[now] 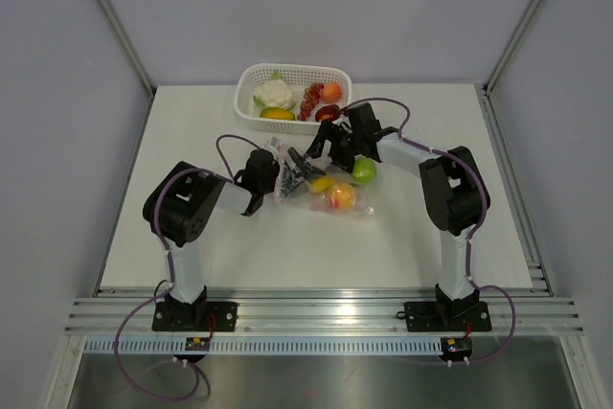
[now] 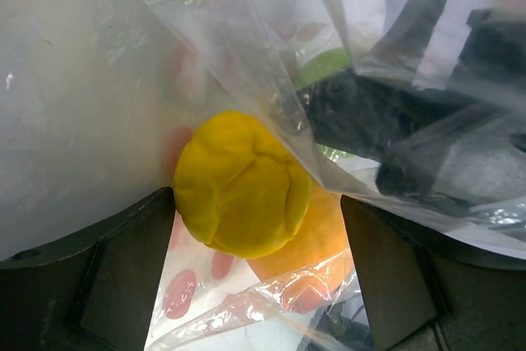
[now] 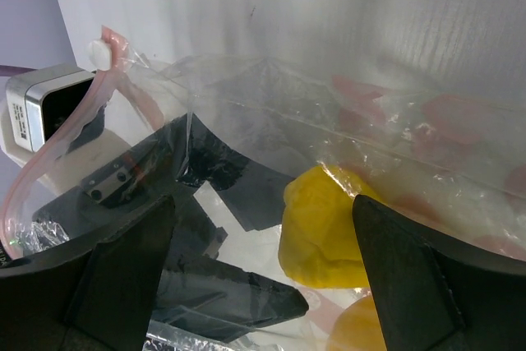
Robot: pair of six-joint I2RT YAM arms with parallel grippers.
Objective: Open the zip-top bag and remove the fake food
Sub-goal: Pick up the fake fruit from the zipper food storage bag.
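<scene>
Left wrist: clear bag (image 2: 230,47) wraps yellow fruit (image 2: 242,187).

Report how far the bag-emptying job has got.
Done: the zip-top bag looks open, and the cauliflower and other pieces sit in the white basket. In hand: the right gripper is open outside the bag, facing the yellow piece; the left gripper, open, straddles the yellow piece inside the bag. Left: the yellow piece and the orange piece are not yet out.

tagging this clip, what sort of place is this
Probably a robot lab test cell: white table walled by plain grey panels, two arms on an aluminium rail, toy food in a basket.
</scene>
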